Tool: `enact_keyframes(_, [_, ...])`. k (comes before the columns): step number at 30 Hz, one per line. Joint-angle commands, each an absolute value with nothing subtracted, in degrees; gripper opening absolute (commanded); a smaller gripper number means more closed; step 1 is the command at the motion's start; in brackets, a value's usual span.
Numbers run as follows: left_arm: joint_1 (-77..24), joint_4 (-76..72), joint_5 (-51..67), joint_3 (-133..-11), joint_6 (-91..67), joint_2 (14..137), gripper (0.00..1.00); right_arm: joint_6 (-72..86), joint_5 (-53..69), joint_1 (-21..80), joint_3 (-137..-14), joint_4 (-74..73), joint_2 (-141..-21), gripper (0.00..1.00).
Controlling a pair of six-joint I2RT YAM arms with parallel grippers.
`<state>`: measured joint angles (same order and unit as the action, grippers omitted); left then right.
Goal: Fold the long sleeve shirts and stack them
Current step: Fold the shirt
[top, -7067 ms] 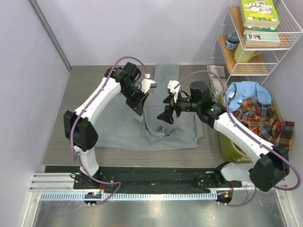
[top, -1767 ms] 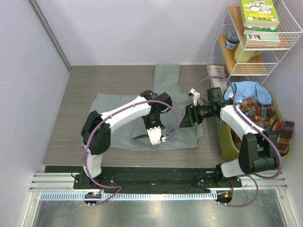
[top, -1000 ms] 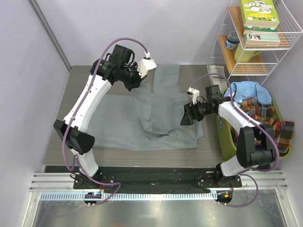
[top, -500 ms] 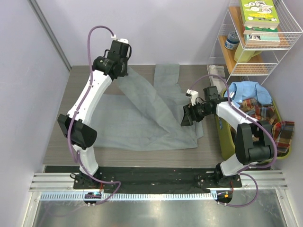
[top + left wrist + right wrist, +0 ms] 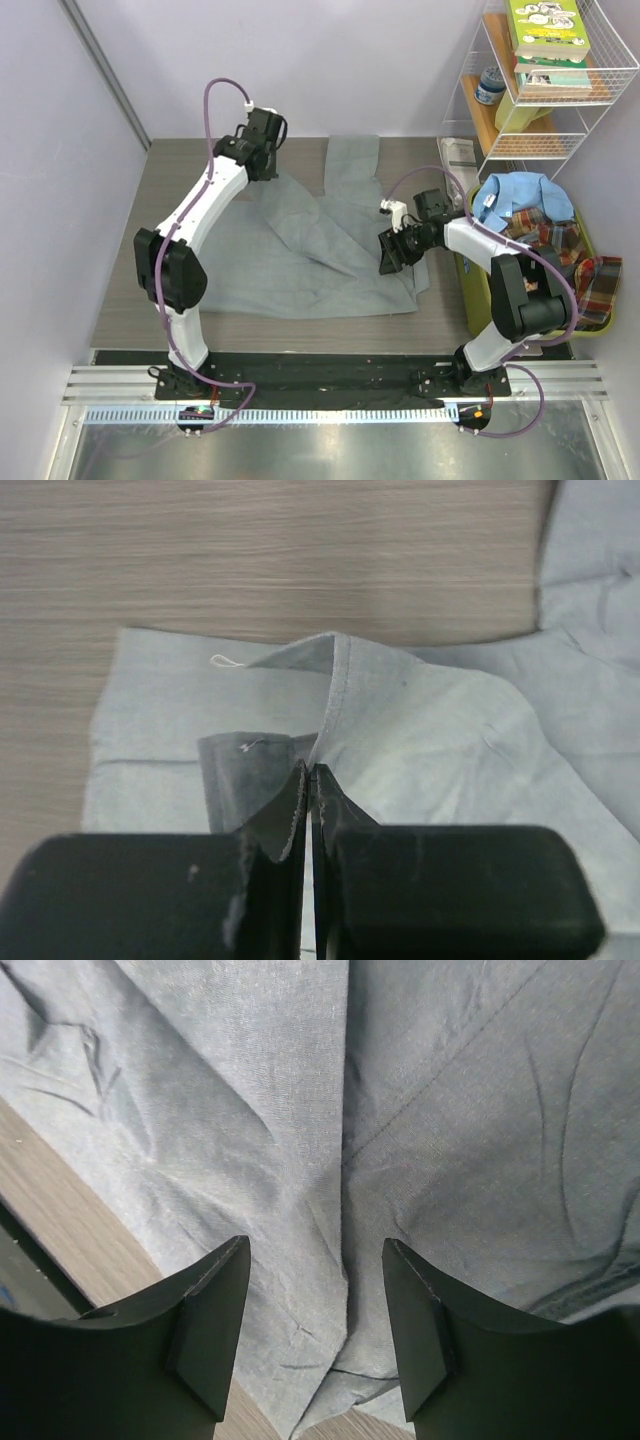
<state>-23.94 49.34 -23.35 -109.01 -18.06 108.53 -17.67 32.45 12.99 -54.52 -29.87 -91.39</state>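
The grey long sleeve shirt [image 5: 300, 255] lies spread on the wooden table, with a sleeve running to the back [image 5: 352, 165]. My left gripper [image 5: 262, 152] is at the shirt's back left and is shut on its hem [image 5: 330, 680], which it holds well above the table [image 5: 250, 560]. My right gripper [image 5: 392, 255] hovers low over the shirt's right side. It is open, its fingers [image 5: 215, 1310] either side of a fold in the grey cloth [image 5: 345, 1210]. A light blue shirt [image 5: 520, 195] and a plaid one [image 5: 545, 255] sit in the bin on the right.
A green bin [image 5: 480, 305] stands against the table's right edge. A white wire shelf [image 5: 540, 100] with books and a jar rises at the back right. A small packet [image 5: 458, 152] lies by the shelf. Walls close off the left and back.
My left gripper has come down from its raised position with the hem, and the lifted flap has sunk towards the table. My right gripper has shifted slightly left over the shirt.
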Motion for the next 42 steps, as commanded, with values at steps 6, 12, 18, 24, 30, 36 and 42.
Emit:
enact_keyframes(6, [-23.4, 31.0, -6.7, -104.9, -8.2, 102.8, 0.0, -16.3, 27.2, 13.5, -54.2, -27.9, -94.3, 0.49])
enact_keyframes(12, [-23.4, 23.6, -2.8, -101.1, -5.4, 100.9, 0.0, -16.5, 32.6, 13.5, -54.2, -29.1, -95.3, 0.38])
enact_keyframes(18, [-23.3, 17.5, -0.8, -98.9, -3.9, 99.8, 0.0, -17.8, 33.0, 13.4, -53.8, -30.5, -94.7, 0.06])
enact_keyframes(24, [-22.9, 16.3, 1.5, -98.1, -1.9, 99.1, 0.0, -17.9, 31.1, 13.4, -51.8, -31.2, -89.7, 0.01])
enact_keyframes(30, [-20.8, 12.7, 2.7, -94.7, -1.8, 96.8, 0.0, -16.9, 25.2, 12.9, -49.6, -30.3, -85.3, 0.01])
enact_keyframes(36, [-19.2, 12.4, 10.1, -92.6, -0.3, 96.4, 0.0, -16.4, 20.5, 12.9, -51.0, -31.5, -88.1, 0.01])
enact_keyframes(42, [-17.6, 11.8, 19.5, -87.1, 6.3, 93.4, 0.0, -15.9, 15.2, 12.9, -51.1, -31.6, -87.9, 0.01])
